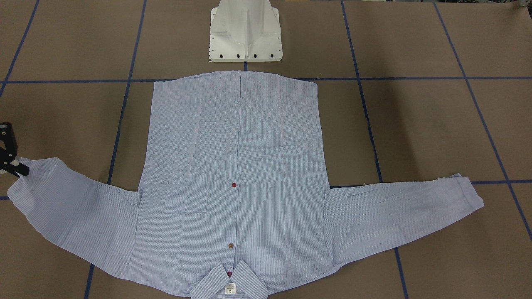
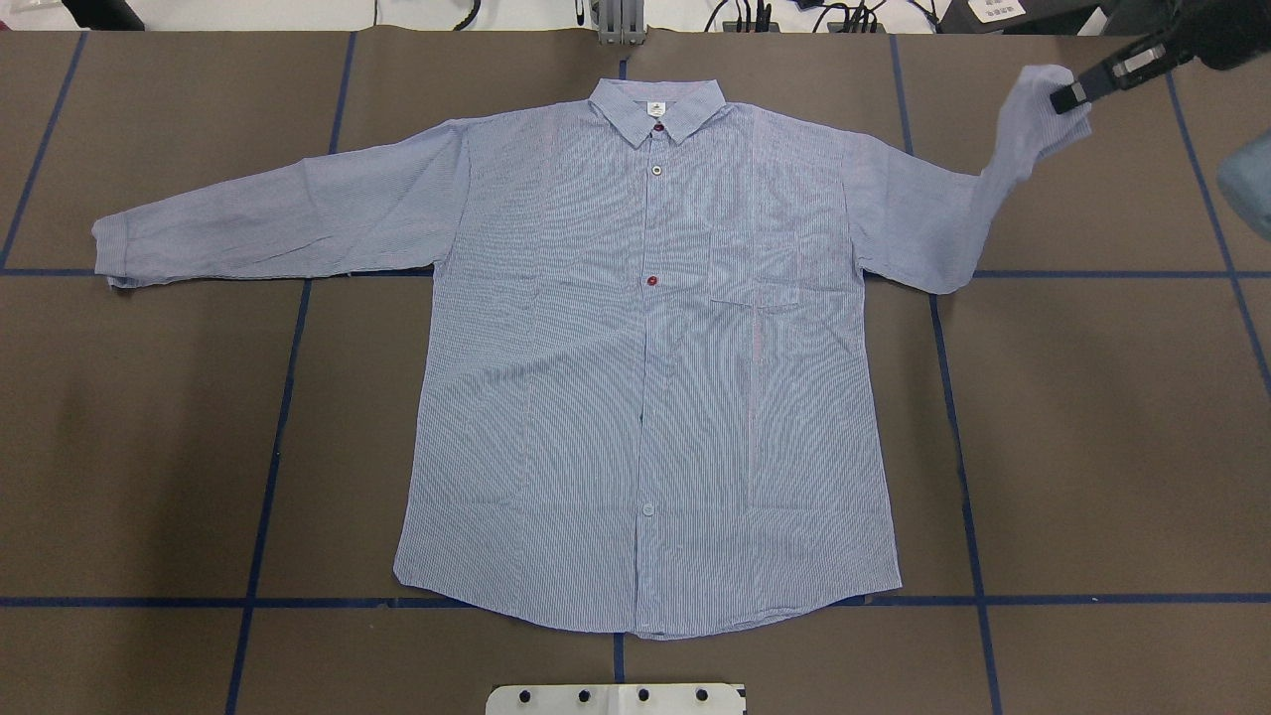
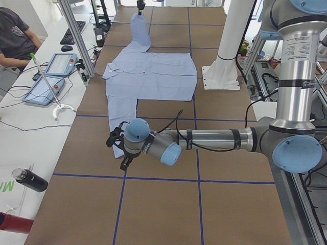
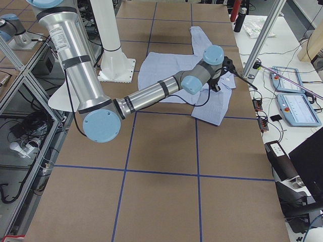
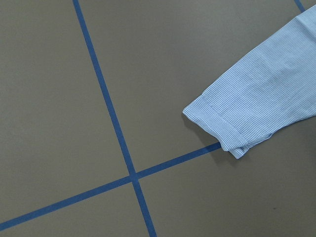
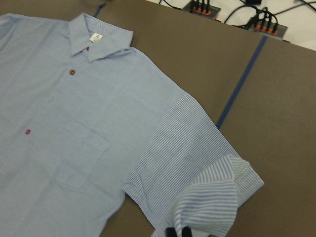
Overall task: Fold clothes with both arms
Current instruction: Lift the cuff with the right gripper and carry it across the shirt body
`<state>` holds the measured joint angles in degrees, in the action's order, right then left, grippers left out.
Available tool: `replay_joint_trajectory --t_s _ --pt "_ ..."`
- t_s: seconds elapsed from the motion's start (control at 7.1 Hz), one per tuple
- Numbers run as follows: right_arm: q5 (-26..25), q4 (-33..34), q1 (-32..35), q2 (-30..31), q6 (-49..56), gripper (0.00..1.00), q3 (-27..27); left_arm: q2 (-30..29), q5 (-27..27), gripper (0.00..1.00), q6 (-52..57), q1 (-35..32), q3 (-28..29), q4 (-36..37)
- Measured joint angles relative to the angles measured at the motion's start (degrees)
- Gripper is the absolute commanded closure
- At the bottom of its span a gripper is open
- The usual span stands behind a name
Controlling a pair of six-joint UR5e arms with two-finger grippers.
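Observation:
The light blue striped shirt (image 2: 645, 377) lies flat, front up and buttoned, with its collar (image 2: 655, 109) on the far side from the robot base. My right gripper (image 2: 1067, 96) is shut on the cuff of the sleeve on my right and holds it off the table; the right wrist view shows the bunched cuff (image 6: 217, 197) above the fingertips (image 6: 171, 232). The other sleeve (image 2: 268, 214) lies stretched out flat, and its cuff (image 5: 217, 128) shows in the left wrist view. My left gripper (image 3: 118, 148) hangs over that cuff; it is open.
The white pedestal base (image 1: 245, 33) stands just behind the shirt's hem. Blue tape lines (image 2: 278, 417) cross the brown table. A desk with tablets (image 3: 51, 76), a seated person (image 3: 15, 35) and aluminium posts (image 3: 76, 35) line the far edge.

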<state>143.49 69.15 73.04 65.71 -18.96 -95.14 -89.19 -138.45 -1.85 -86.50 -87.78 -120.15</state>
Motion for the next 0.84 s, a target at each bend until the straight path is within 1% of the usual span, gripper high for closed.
replay_joint_trajectory --t_s 0.14,0.42,0.56,0.84 --pt "1.1 3.1 -0.3 -5.3 -0.6 1.0 0.7 0.1 0.0 0.0 0.0 0.0 0.0 0.0" --pt "2.2 4.6 -2.8 -13.4 -4.0 1.0 3.7 0.2 0.0 0.0 0.0 -0.1 0.0 0.0" --pt "1.9 4.7 -4.8 -16.8 -4.7 1.0 6.7 0.2 0.0 0.0 0.0 -0.1 0.1 0.0" --pt "-2.2 4.5 -9.4 -23.1 -5.0 1.0 14.3 0.3 -0.3 0.0 0.0 -0.2 0.0 0.1"
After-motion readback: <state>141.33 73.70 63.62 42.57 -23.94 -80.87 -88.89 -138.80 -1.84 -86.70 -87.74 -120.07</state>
